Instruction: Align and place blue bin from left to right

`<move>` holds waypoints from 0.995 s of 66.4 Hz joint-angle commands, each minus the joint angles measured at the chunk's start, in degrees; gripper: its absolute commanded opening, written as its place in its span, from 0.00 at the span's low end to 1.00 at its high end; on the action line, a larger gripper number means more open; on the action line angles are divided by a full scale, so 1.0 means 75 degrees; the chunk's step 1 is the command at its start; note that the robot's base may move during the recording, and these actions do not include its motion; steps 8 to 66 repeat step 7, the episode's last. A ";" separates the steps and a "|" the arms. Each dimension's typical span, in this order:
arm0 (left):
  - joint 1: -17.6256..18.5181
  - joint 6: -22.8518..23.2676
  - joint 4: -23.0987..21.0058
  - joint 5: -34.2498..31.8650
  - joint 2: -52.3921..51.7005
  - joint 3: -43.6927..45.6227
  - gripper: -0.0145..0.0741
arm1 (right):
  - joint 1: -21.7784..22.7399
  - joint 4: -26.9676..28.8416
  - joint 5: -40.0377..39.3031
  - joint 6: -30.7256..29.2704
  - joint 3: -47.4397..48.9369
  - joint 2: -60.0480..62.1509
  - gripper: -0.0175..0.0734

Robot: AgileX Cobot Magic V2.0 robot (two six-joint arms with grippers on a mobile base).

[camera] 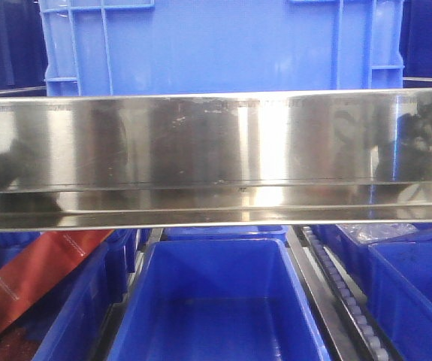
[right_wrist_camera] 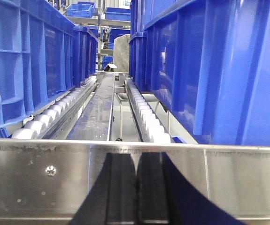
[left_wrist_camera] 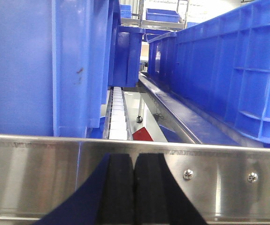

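Blue bin [camera: 223, 45] behind steel rail [camera: 216, 150]; both jaws prob. closed.

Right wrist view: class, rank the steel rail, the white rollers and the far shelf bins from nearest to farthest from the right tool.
1. Steel rail, directly ahead of the right tool.
2. White rollers, mid-depth, centre.
3. Far shelf bins, top left background.

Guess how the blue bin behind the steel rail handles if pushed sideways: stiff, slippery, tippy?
The blue bin is probably stiff: ribbed walls, thick moulded plastic. It likely slides easily, since its panels look smooth and glossy. Tipping seems unlikely, given its wide body behind the steel rail.
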State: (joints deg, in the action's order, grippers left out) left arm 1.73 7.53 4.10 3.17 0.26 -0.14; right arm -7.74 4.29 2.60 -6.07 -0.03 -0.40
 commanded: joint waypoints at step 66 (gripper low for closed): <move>-0.0013 -0.0016 -0.0050 -0.0154 -0.0035 0.0019 0.04 | 0.0033 0.0018 -0.0085 -0.0035 0.0004 0.0053 0.11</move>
